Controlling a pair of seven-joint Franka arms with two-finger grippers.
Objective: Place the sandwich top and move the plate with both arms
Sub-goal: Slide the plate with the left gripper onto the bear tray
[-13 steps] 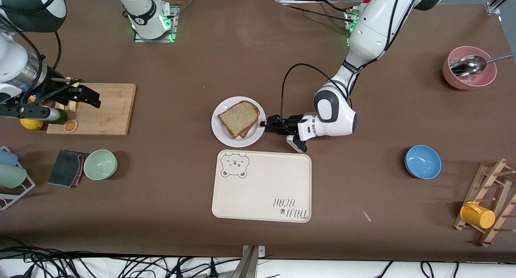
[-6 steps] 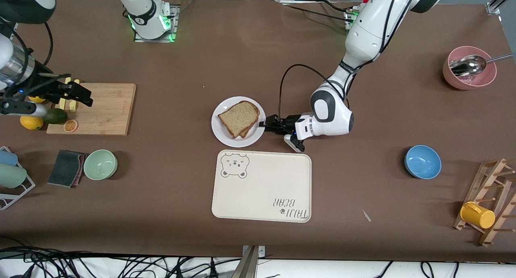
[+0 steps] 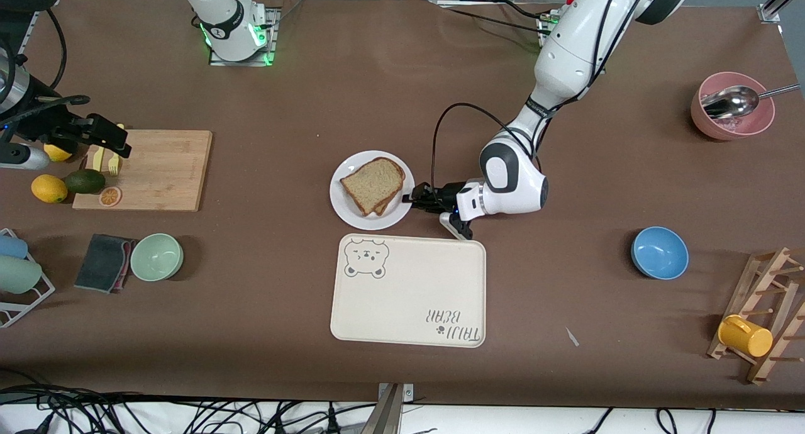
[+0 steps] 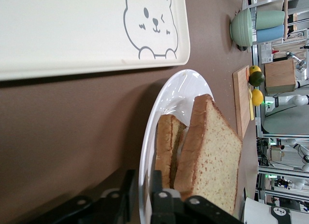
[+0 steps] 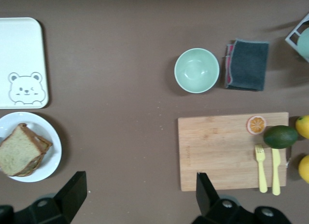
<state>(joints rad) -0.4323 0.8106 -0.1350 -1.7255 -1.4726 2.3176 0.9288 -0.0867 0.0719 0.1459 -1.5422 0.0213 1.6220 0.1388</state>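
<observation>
Both arms are shifting: the right tool [image 3: 94, 141] is drawing back, fingers spread wide and empty, over the cutting board [image 3: 157, 170], while the left tool [image 3: 420, 198] is narrowing its fingers around the plate [image 3: 352, 211] rim. With the sandwich top [image 3: 373, 181] lying on the lower slice mid-worktop, moving the plate likely comes next.

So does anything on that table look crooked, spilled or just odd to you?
Only a small thing: the sandwich top sits skewed on the lower slice, whose corner pokes out on the plate. The left pincer is closing around the plate's rim; the right pincer hangs open over the cutting board. Nothing is spilled.
</observation>
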